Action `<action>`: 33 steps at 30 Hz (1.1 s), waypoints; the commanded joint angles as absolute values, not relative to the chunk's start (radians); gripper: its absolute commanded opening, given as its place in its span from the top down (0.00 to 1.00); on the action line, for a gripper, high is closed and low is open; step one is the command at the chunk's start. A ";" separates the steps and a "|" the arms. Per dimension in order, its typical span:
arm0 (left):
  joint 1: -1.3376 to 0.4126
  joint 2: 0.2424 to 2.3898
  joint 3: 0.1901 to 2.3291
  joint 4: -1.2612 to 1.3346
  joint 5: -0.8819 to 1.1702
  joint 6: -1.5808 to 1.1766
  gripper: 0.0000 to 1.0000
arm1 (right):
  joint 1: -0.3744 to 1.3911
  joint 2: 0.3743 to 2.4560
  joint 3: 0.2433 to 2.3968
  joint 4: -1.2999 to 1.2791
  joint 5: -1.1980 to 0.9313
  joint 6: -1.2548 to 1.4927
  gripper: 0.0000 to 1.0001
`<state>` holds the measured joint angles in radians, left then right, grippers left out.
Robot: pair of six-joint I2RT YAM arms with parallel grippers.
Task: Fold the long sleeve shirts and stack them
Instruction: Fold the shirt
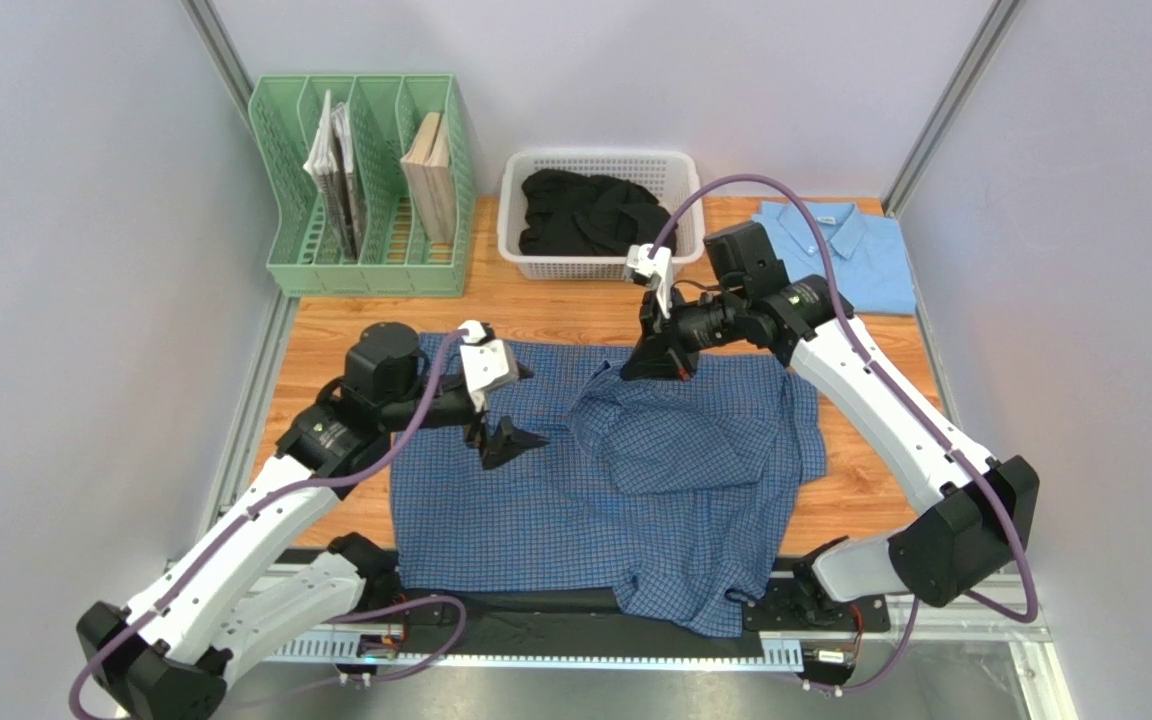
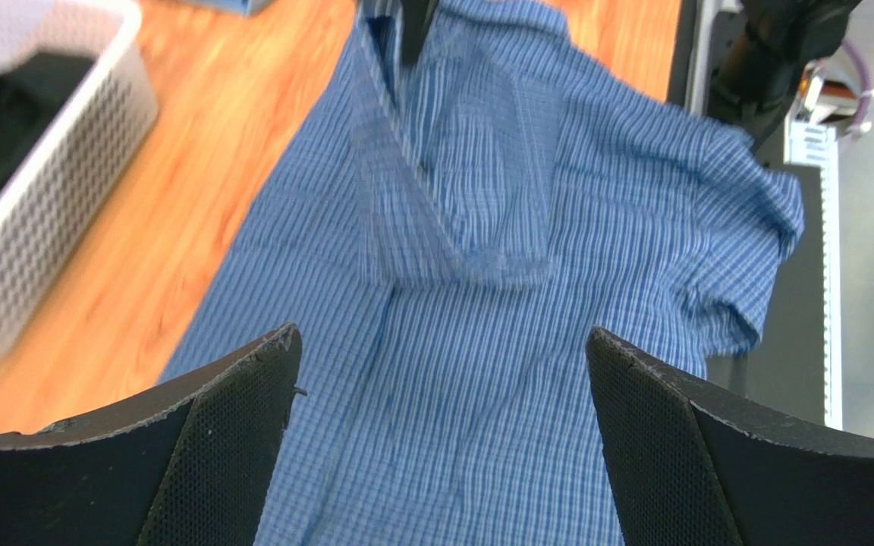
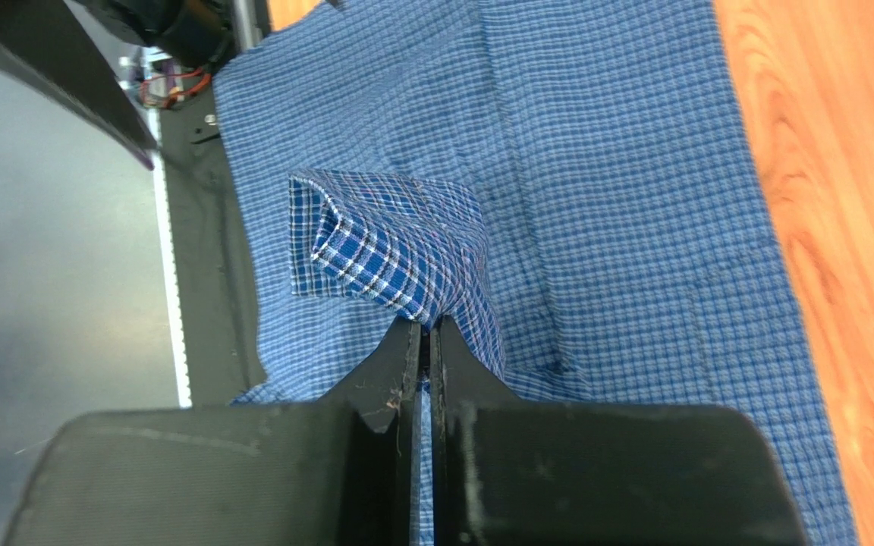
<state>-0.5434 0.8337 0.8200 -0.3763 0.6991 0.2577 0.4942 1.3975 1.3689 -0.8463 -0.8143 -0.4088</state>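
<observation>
The dark blue checked shirt (image 1: 612,480) lies spread on the wooden table, one part folded over its middle. My right gripper (image 1: 639,365) is shut on a raised fold of it near the far edge; the wrist view shows the cloth (image 3: 390,245) pinched between the fingers (image 3: 402,364), gripper midpoint (image 3: 425,330). My left gripper (image 1: 510,441) is open and empty high above the shirt's left half; its fingers (image 2: 236,398) stand wide apart over the check cloth (image 2: 453,341), gripper midpoint (image 2: 442,353). The plain light blue shirt (image 1: 835,252) lies folded at the far right.
A white basket (image 1: 687,168) holding dark clothing stands at the back middle. A green file rack (image 1: 363,273) with books stands at the back left. Bare wood (image 1: 875,480) lies right of the shirt. The shirt's near hem hangs over the front rail (image 1: 537,603).
</observation>
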 commanded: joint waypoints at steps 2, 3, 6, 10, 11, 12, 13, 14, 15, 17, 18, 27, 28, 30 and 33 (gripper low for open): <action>-0.653 0.937 0.850 -0.173 0.581 0.180 0.01 | 0.543 1.364 1.379 -0.801 -0.870 -0.383 1.00; -0.664 0.952 0.860 -0.172 0.586 0.175 0.01 | 0.555 1.361 1.374 -0.802 -0.868 -0.387 1.00; -0.701 1.000 0.882 -0.183 0.606 0.143 0.06 | 0.569 1.350 1.359 -0.807 -0.864 -0.394 1.00; -0.707 1.049 0.894 -0.158 0.524 0.057 0.33 | 0.584 1.344 1.355 -0.815 -0.879 -0.406 1.00; -0.707 1.054 0.899 -0.156 0.508 0.039 0.43 | 0.591 1.342 1.351 -0.813 -0.877 -0.408 1.00; -0.707 1.060 0.902 -0.158 0.506 0.013 0.56 | 0.592 1.342 1.347 -0.805 -0.873 -0.405 1.00; -0.706 1.065 0.899 -0.155 0.505 0.005 0.92 | 0.592 1.350 1.347 -0.802 -0.850 -0.399 1.00; -0.707 1.066 0.897 -0.155 0.493 -0.042 1.00 | 0.591 1.357 1.351 -0.802 -0.830 -0.391 0.95; -0.701 1.069 0.890 -0.159 0.489 -0.072 1.00 | 0.588 1.370 1.359 -0.813 -0.812 -0.379 0.89; -0.681 1.080 0.881 -0.187 0.506 -0.129 1.00 | 0.563 1.416 1.396 -0.869 -0.781 -0.382 0.60; -0.649 1.081 0.870 -0.199 0.505 -0.143 1.00 | 0.546 1.433 1.410 -0.890 -0.776 -0.388 0.53; -0.284 1.264 0.896 -0.346 0.589 -0.241 1.00 | 0.259 1.529 1.467 -1.005 -0.691 -0.403 0.32; -0.264 1.313 0.900 -0.350 0.589 -0.241 1.00 | 0.241 1.538 1.462 -1.011 -0.654 -0.420 0.32; -0.217 1.356 0.911 -0.360 0.589 -0.239 1.00 | 0.187 1.563 1.453 -1.029 -0.635 -0.439 0.33; -0.184 1.428 0.930 -0.377 0.526 -0.218 1.00 | 0.147 1.588 1.430 -1.046 -0.572 -0.469 0.37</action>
